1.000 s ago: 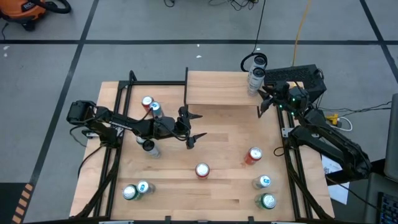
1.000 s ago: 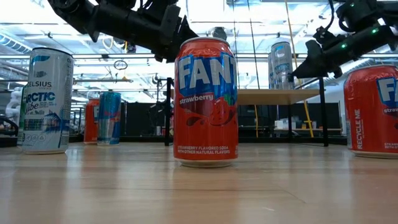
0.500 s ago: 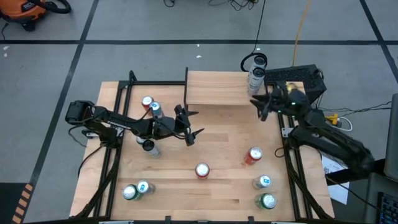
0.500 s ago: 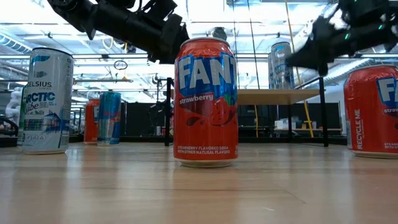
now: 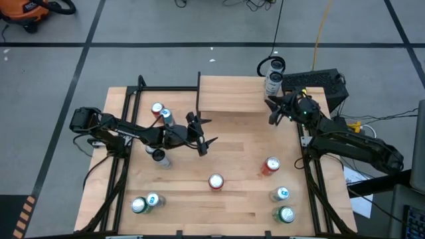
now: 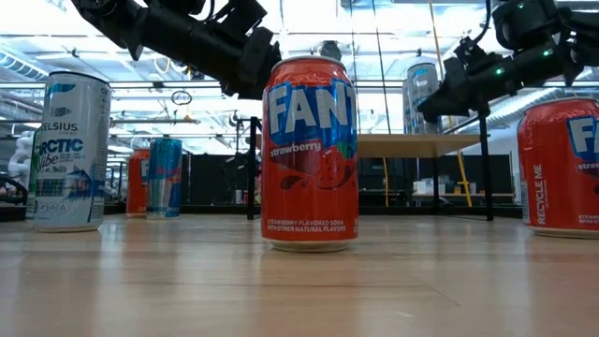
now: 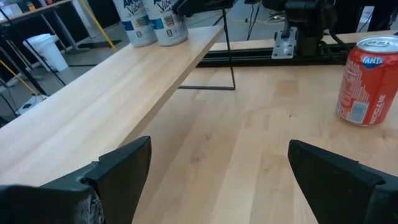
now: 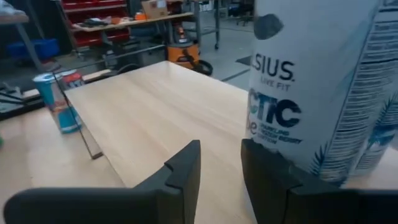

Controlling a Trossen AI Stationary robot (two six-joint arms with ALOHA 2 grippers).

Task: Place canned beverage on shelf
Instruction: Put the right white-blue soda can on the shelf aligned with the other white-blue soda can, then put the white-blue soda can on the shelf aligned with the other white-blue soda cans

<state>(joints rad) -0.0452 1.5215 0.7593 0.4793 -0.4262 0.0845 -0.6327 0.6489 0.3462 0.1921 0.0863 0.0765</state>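
The shelf (image 5: 232,96) stands at the table's far edge. Two white Celsius cans (image 5: 273,83) stand upright on its far right corner, also seen in the right wrist view (image 8: 311,93). My right gripper (image 5: 271,111) hovers at the shelf's right near corner, just short of those cans. Its fingers (image 8: 186,171) stand a narrow gap apart with nothing between them. My left gripper (image 5: 204,131) hangs open over the table's middle, in front of the shelf, and is empty in its wrist view (image 7: 217,168). A red Fanta can (image 5: 216,181) stands on the table.
Cans stand upright on the table: a red one (image 5: 270,166), a white one (image 5: 281,194) and a green one (image 5: 285,214) at the right; two (image 5: 145,203) at the near left; a red and a blue one (image 5: 161,112) at the far left; two (image 5: 159,156) under my left arm.
My right gripper has swung toward the table's left, from beside the shelf's right end to its right near corner, close to the white cans. My left gripper has turned a little where it is.
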